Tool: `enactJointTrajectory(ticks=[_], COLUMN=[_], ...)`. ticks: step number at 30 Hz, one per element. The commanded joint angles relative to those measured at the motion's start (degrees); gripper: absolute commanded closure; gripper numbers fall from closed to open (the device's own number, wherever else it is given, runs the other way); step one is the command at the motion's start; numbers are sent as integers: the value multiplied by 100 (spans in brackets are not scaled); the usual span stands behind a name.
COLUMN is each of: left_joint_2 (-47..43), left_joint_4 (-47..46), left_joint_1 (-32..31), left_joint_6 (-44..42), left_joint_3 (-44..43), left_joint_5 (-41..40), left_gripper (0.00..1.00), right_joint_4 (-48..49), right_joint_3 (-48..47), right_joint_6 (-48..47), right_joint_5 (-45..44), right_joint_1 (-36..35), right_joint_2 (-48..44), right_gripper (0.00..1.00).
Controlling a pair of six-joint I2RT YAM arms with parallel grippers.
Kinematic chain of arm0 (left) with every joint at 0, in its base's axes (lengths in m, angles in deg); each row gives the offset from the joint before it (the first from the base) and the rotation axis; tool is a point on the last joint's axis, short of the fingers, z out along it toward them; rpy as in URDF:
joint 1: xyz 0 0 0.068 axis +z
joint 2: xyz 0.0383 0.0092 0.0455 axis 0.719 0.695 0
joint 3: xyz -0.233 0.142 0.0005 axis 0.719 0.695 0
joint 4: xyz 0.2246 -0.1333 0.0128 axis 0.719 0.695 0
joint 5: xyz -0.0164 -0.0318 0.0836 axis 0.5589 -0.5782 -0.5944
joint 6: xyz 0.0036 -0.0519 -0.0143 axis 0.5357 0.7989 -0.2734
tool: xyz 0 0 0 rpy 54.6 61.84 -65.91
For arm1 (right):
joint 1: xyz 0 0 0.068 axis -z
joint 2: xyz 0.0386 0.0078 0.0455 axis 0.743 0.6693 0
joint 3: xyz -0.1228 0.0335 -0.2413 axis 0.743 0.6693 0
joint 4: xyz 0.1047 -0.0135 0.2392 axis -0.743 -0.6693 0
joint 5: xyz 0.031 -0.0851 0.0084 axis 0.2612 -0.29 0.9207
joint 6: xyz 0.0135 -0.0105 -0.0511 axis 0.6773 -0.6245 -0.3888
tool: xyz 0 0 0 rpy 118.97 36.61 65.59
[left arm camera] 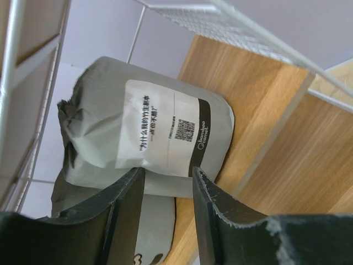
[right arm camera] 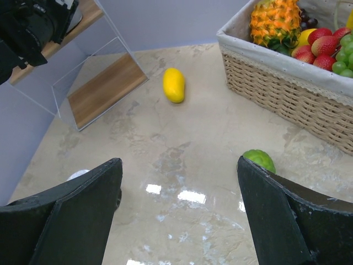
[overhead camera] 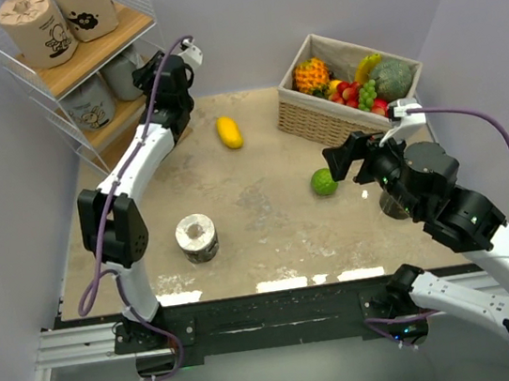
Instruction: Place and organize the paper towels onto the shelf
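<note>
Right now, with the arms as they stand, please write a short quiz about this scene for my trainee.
1. True or false: the mango lies inside the basket.
2. How many paper towels stand on the top board of the shelf?
3. The right fingers are: A) shut on something B) open and empty.
Key: 1 false; 2 two; 3 B.
</note>
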Motion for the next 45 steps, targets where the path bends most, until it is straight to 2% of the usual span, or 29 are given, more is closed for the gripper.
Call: enactJointTrajectory(ticks=[1, 9, 16, 20, 22, 23, 27, 32, 35, 39, 45], left_joint_2=[46, -656, -1439, -1931, -2247, -2335, -2897, -3452, -3724, -4181, -4006], left_joint_4=[246, 1383, 2876, 3737, 4203, 4353, 5055, 5365, 5593, 5358, 5488], left_joint_1=[-60, -833, -1220, -1229, -1238, -1238, -1238, -1238, -1238, -1238, -1342], left_joint_6=[301, 1750, 3456, 4694, 4838, 5177, 5786, 6646, 7025, 6403, 6542], left_joint_3=[-734, -692, -368, -59, 318, 450, 1240, 2137, 2533, 2868, 2929], left_joint_5=[252, 920, 1456, 1938, 2369, 2457, 2511, 2546, 2467, 3483, 3934], left_gripper=[53, 44, 29, 28, 27, 27, 28, 31, 32, 29, 27], right_joint_4=[50, -266, -398, -415, -442, -442, -319, -161, -178, -99, -11], right_joint_3=[-162, -118, 146, 330, 436, 480, 690, 831, 858, 1068, 1087], right_joint_6=[-4, 40, 66, 137, 198, 224, 269, 286, 313, 435, 418], right_joint_5=[-176, -88, -88, -44, -27, 8, 167, 298, 316, 334, 457], right_joint_1=[-1, -10, -10, -10, -10, -10, -10, -10, -10, -10, -9], right_joint_2=[37, 20, -243, -366, -393, -411, -446, -428, -428, -560, -683], right_gripper=[11, 11, 11, 11, 11, 11, 11, 11, 11, 11, 11])
